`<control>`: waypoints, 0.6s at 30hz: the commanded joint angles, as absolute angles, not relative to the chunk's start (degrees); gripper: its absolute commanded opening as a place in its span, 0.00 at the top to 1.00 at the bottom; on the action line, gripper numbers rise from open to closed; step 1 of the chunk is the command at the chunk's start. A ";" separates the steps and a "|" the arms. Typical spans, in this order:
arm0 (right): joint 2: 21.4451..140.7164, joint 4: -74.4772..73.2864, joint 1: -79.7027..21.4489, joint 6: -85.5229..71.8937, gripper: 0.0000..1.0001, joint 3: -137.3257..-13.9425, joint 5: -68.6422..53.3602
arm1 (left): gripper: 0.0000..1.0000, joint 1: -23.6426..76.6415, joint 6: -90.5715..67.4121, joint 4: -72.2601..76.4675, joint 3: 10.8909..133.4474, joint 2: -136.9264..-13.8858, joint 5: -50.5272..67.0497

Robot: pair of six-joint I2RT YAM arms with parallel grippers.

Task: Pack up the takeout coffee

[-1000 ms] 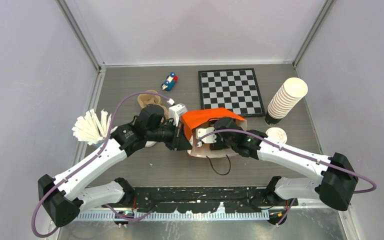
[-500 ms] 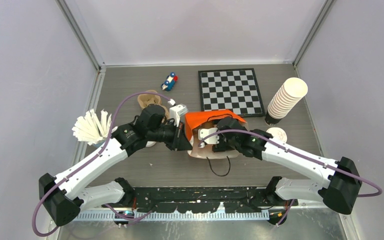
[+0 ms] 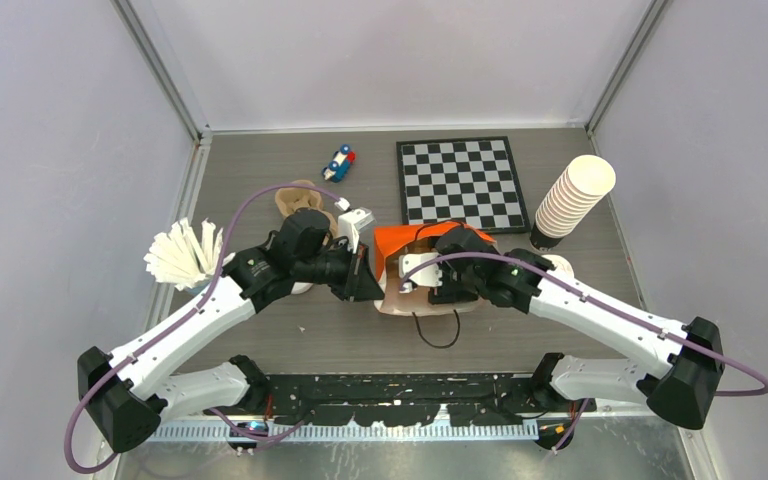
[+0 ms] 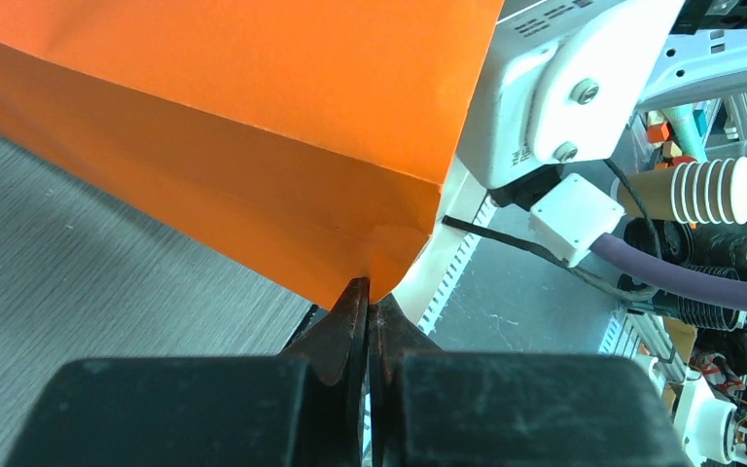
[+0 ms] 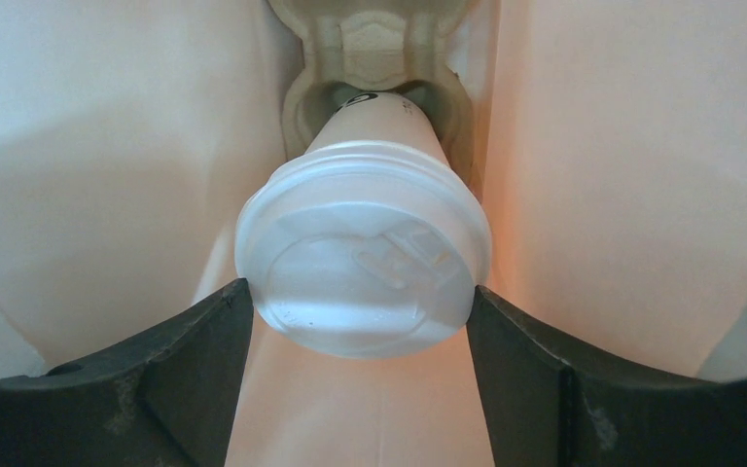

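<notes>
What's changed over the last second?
The right arm shifted only slightly over the bag; the right gripper holds the cup inside. The left gripper stayed shut on the bag's edge, and the bag kept its place.

A checkerboard point(image 3: 462, 184) lies at the back middle of the counter point(image 3: 260, 180), a leaning stack of white cups point(image 3: 572, 200) just beside it. A toy car point(image 3: 338, 163) sits left of the board; fanned white sticks point(image 3: 182, 253) lie at the left edge.
</notes>
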State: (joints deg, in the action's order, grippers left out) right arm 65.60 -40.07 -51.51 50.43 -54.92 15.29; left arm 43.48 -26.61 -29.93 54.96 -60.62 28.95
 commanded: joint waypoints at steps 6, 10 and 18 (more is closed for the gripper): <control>62.15 -44.82 -52.08 46.88 0.30 -58.58 13.02 | 1.00 43.59 -26.62 -29.47 55.46 -59.46 29.41; 62.68 -45.07 -52.18 46.01 0.30 -58.75 12.97 | 1.00 43.59 -26.75 -28.94 55.37 -59.54 29.81; 62.57 -40.87 -52.20 45.87 0.41 -56.63 15.27 | 1.00 43.59 -26.80 -28.88 55.35 -59.50 30.19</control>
State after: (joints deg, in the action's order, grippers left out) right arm 63.64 -44.36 -52.03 46.52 -56.38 13.61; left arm 43.48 -26.68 -30.02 54.96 -60.62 28.99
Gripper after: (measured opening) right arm 0.795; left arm 0.009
